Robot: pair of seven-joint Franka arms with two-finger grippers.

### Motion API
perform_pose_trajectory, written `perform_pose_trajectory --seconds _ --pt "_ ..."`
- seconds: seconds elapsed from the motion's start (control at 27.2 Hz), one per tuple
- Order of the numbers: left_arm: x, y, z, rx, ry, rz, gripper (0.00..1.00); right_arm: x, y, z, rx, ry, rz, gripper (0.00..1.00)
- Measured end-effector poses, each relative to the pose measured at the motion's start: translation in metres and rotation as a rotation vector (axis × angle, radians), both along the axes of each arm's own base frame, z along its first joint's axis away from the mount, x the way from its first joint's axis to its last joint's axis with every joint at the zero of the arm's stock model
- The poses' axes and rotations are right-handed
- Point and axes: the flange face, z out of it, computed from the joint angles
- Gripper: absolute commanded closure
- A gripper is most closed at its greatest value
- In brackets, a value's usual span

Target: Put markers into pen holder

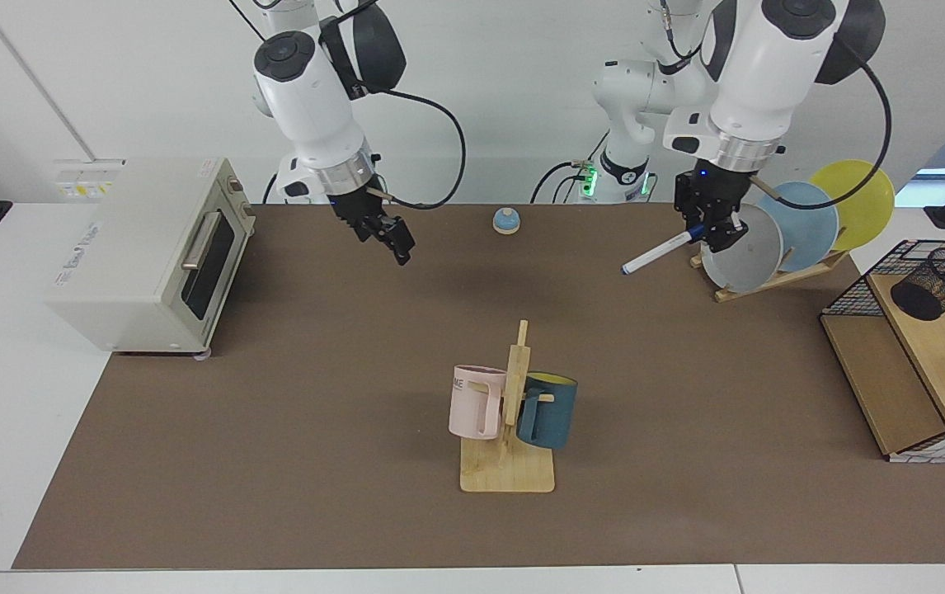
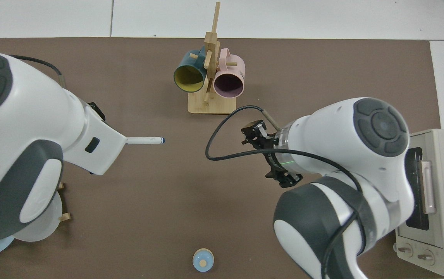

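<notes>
Aloft, left gripper fingers clamp slim white marker; right gripper idles.

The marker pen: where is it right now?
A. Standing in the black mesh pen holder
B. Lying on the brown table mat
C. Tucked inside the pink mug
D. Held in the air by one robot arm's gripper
D: the left gripper is shut on the marker at its blue-capped end, holding it tilted above the table, in front of the grey plate, well short of the pen holder.
</notes>
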Motion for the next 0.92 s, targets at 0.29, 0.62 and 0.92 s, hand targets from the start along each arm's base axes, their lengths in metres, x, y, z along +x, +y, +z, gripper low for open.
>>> perform_pose_trajectory --seconds 0.29,0.62,0.92 --pt "0.009 0.097 -0.002 0.026 0.003 0.168 1.0 0.01 -0.052 0.009 -0.186 -0.093 0.405 0.0" --pt "0.002 0.191 -0.001 0.087 0.003 0.317 1.0 0.022 -0.116 0.023 -0.21 -0.114 0.624 0.0" --pt "-0.008 0.244 0.01 0.194 -0.015 0.378 1.0 0.007 -0.118 0.04 -0.191 -0.042 0.636 0.0"
